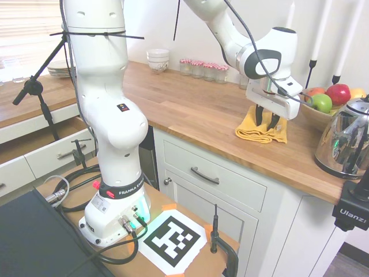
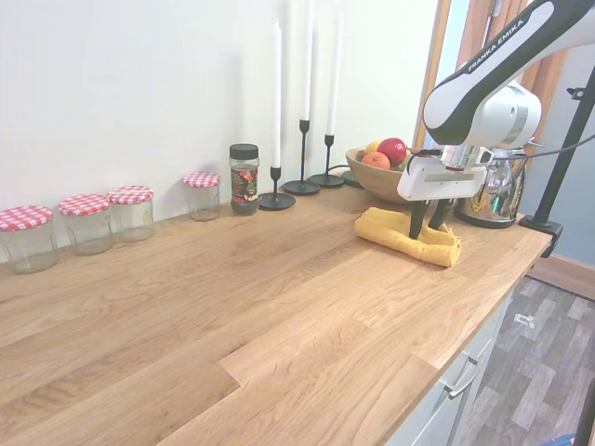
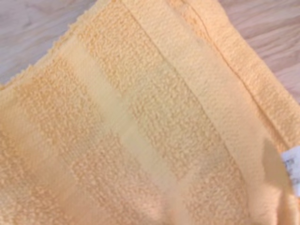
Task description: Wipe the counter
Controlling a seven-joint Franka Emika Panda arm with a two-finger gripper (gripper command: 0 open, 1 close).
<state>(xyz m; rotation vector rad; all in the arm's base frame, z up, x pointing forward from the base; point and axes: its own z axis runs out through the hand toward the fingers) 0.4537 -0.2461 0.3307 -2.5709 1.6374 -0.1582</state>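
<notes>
Counter of warm-brown butcher block runs along the wall above white panelled cabinets in the first exterior view, where the white arm's gripper points down onto a folded yellow towel lying near the front edge, its two dark fingers still well apart and pressed into the cloth, closing on it. A wooden bowl of fruit and a steel kettle stand just beyond the towel. From the second exterior view the counter stretches bare across the foreground; the gripper stands upright on the towel, fingers narrowed into the fabric, with the fruit bowl behind it, three black candlesticks with white candles, a dark-lidded jar and four gingham-lidded jars lined along the wall. The wrist view is filled by the towel's looped yellow weave and smooth woven bands, a white label at one edge and strips of wood at the corners.
</notes>
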